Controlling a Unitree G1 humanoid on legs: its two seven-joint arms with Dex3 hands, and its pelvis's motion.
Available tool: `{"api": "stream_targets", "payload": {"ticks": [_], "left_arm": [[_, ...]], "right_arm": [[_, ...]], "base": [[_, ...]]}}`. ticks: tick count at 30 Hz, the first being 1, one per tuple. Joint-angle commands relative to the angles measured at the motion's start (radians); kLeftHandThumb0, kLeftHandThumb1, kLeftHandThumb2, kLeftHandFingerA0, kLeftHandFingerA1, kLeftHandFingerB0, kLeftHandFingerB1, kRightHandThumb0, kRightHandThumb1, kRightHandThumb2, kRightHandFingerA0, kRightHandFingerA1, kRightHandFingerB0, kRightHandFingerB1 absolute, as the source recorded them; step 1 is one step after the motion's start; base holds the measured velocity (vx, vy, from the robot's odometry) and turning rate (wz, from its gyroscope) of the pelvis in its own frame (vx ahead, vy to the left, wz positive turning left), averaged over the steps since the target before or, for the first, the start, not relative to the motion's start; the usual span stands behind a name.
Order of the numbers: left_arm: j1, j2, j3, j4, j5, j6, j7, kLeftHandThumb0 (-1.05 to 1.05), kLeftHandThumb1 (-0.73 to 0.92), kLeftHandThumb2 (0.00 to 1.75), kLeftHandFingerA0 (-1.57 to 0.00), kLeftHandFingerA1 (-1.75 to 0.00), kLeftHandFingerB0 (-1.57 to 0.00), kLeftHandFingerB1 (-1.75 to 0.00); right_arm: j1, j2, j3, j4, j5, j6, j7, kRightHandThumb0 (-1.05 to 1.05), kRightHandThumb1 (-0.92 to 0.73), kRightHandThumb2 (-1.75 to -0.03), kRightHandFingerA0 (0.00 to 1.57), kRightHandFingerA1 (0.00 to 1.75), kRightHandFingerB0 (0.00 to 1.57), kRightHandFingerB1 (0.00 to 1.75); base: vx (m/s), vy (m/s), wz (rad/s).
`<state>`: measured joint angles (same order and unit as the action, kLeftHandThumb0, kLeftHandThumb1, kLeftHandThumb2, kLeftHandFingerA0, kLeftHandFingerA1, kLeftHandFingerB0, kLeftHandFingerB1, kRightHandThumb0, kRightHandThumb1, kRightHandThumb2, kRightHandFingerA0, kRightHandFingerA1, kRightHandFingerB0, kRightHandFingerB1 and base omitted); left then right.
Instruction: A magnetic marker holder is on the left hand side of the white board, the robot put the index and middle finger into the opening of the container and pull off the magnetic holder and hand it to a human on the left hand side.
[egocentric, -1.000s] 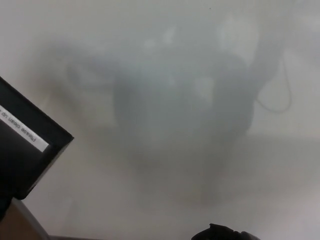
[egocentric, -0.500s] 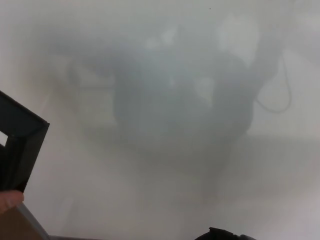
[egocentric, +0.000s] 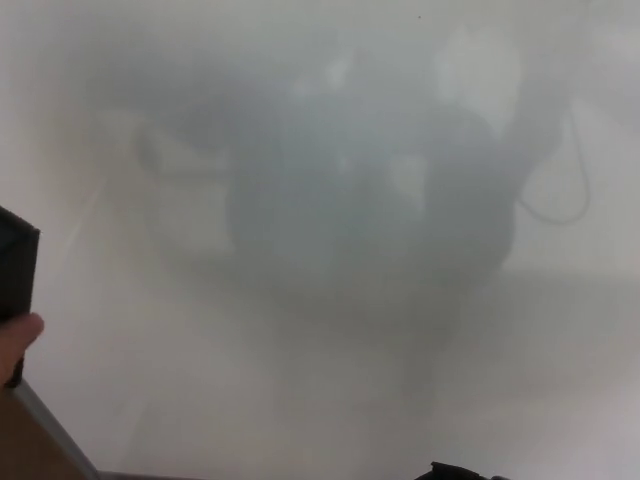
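The black magnetic marker holder (egocentric: 17, 270) shows only as a narrow slice at the left edge of the head view, off the whiteboard (egocentric: 330, 200). A person's fingertip (egocentric: 15, 340) grips its lower part. A small black piece of my right hand (egocentric: 465, 472) peeks over the bottom edge, far from the holder; its fingers are hidden. My left hand does not show.
The whiteboard fills nearly the whole picture and carries a dim grey reflection. Its metal frame edge (egocentric: 55, 440) runs diagonally at the bottom left, with a brown surface (egocentric: 20, 450) beyond it.
The holder has slid left, mostly out of the picture, and a person's finger now shows on it. The black piece of my hand at the bottom has sunk lower.
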<state>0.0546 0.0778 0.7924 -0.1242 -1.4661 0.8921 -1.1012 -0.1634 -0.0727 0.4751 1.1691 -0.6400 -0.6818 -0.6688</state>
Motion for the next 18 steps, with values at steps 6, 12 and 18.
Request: {"api": "stream_targets", "payload": {"ticks": [6,12,18], "left_arm": [[0.035,0.012,-0.034,-0.023,-0.166,-0.023,-0.014,-0.74,0.42,0.90,-0.37,-0.49,-0.09,-0.36],[0.058,0.016,-0.061,-0.027,-0.163,-0.032,-0.013,-0.79,0.45,0.88,-0.39,-0.48,-0.12,-0.35],[0.064,0.011,-0.076,-0.025,-0.138,-0.077,0.009,-0.83,0.63,0.60,-0.53,-0.38,-0.38,-0.33]], "right_arm": [[0.016,-0.029,0.008,0.001,-0.016,0.043,-0.040,-0.44,-0.61,-0.58,0.92,0.78,0.73,0.58],[0.021,-0.029,0.015,0.003,-0.019,0.041,-0.053,-0.44,-0.60,-0.58,0.92,0.79,0.73,0.58],[0.023,-0.028,0.015,0.003,-0.017,0.033,-0.061,-0.45,-0.61,-0.58,0.93,0.79,0.66,0.56]], "base": [[0.00,0.000,0.00],[0.00,0.000,0.00],[0.00,0.000,0.00]]}}
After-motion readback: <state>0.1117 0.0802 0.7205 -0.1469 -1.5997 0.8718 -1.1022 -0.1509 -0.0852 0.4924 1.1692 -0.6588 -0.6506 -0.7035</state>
